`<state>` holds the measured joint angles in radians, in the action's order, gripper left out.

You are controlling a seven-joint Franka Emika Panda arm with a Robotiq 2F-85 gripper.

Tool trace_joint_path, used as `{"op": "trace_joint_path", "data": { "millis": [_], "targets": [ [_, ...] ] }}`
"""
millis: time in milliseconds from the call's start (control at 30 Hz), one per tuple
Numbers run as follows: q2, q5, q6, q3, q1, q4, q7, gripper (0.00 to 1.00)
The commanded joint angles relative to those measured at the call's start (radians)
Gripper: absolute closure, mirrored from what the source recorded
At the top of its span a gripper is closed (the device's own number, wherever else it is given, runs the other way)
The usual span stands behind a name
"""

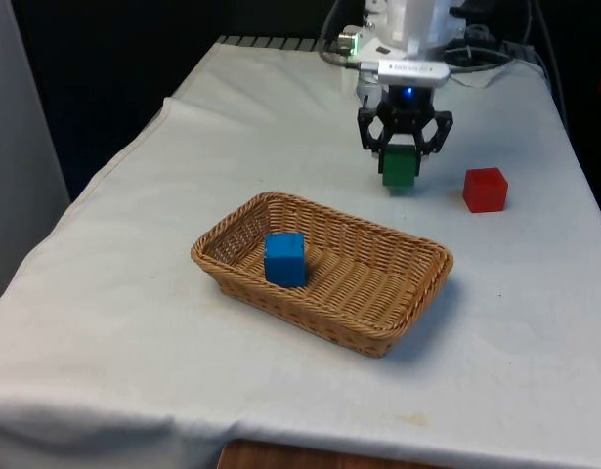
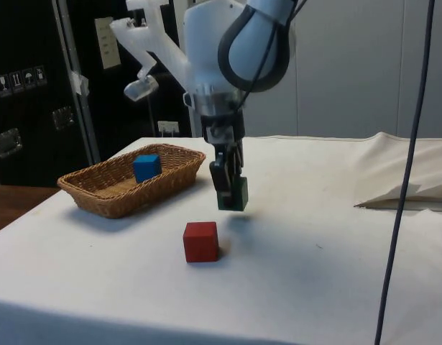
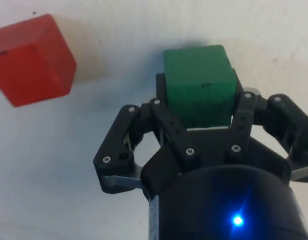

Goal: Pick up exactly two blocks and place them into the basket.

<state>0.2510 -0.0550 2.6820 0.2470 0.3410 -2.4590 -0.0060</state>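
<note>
The pincer (image 1: 404, 147) is clamped on the green block (image 1: 400, 166), just above the desk (image 1: 134, 293) beside the red block (image 1: 485, 189); lift clear of the basket (image 1: 417, 322) rim, then release next to the blue block (image 1: 284, 259), gently.

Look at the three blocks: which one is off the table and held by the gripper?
The green block, clamped in the gripper. The blue block sits in the basket; the red block rests on the cloth.

One block (image 1: 284, 258) in basket (image 1: 407, 312)
</note>
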Motion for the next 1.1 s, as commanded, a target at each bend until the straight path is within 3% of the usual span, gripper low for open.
{"op": "trace_joint_path", "data": {
  "millis": [0,133,667,700,733,900,933,1067],
  "targets": [
    [-0.013,0.015,-0.019,0.009,0.004,0.004,0.013,0.99],
    [-0.035,0.003,-0.038,0.004,-0.001,0.009,0.000,0.99],
    [-0.057,0.005,-0.212,0.040,-0.014,0.175,-0.034,0.99],
    [-0.059,0.004,-0.195,0.038,-0.011,0.161,-0.028,0.99],
    [-0.051,0.001,-0.230,0.044,-0.017,0.200,-0.042,0.99],
    [-0.020,-0.006,-0.277,0.051,-0.023,0.276,-0.056,0.99],
    [-0.028,0.004,-0.268,0.054,-0.019,0.265,-0.047,0.99],
    [0.012,-0.010,-0.296,0.052,-0.028,0.324,-0.062,0.99]
  ]
}}
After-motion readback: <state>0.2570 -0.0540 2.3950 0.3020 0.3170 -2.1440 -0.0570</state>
